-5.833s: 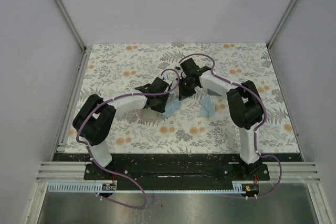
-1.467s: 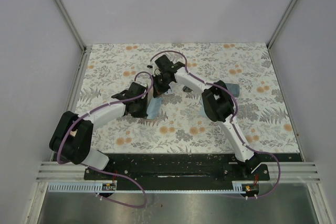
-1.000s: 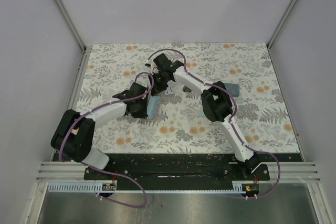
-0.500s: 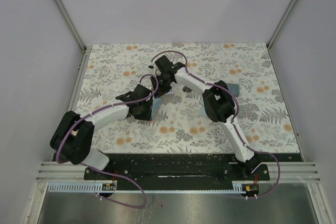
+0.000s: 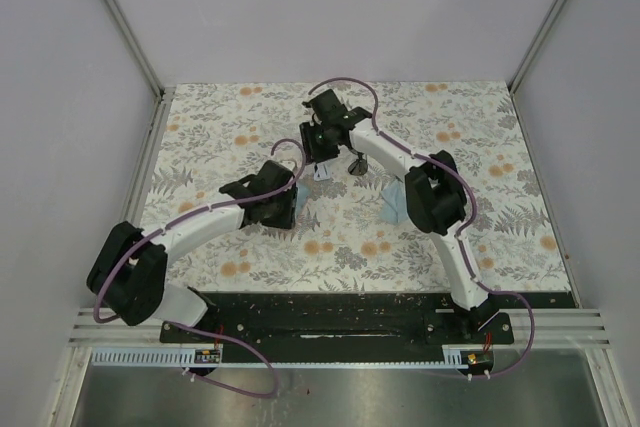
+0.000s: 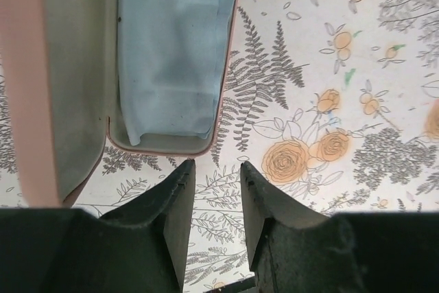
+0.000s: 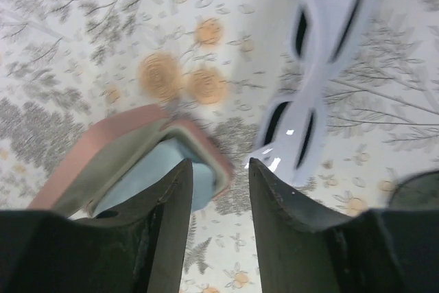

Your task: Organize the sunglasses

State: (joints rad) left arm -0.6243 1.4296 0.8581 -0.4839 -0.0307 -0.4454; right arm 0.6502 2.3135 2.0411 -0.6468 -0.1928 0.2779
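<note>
Beside rounded pink case [image 7: 110,145], white-framed sunglasses [image 7: 314,99], oval dark lenses

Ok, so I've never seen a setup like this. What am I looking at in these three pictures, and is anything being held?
These are two robot arms bolted at the near edge of a flower-patterned table. One picture looks down from a fixed camera above. The other two come from small cameras on each arm's wrist, so the dark shapes at the bottom of those are that arm's own fingers.

The left gripper hangs by an open pink case with a light blue cloth inside. The right gripper points down near a corner of that case, with white sunglasses lying close by, blurred. From above you can also see a dark pair and a second blue cloth on the table.

Both grippers are open and hold nothing.
</note>
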